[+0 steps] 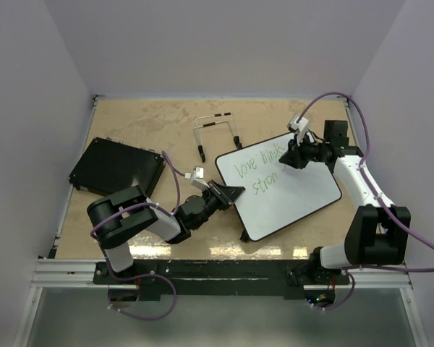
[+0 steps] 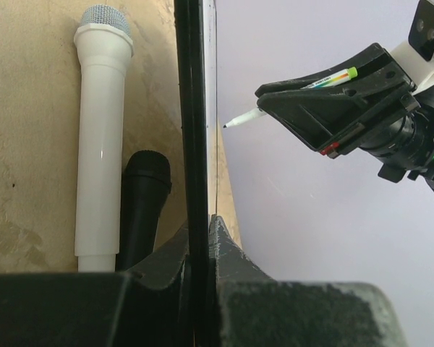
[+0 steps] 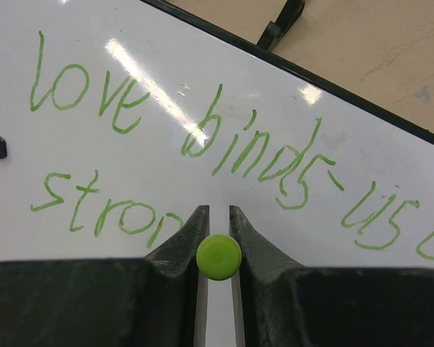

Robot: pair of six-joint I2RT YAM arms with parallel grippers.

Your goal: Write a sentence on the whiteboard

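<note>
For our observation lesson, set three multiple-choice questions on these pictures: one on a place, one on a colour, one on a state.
1. In the top view, relative to the whiteboard, the black pad lies:
A. on it
B. to its left
C. to its right

2. The sentence is written in:
A. green
B. red
C. blue

3. The right hand is:
A. open
B. shut on the board's edge
C. shut on the marker

Answers: B, the pad sits apart on the left arm's side. A, every stroke is green. C, it pinches the marker's barrel.
</note>
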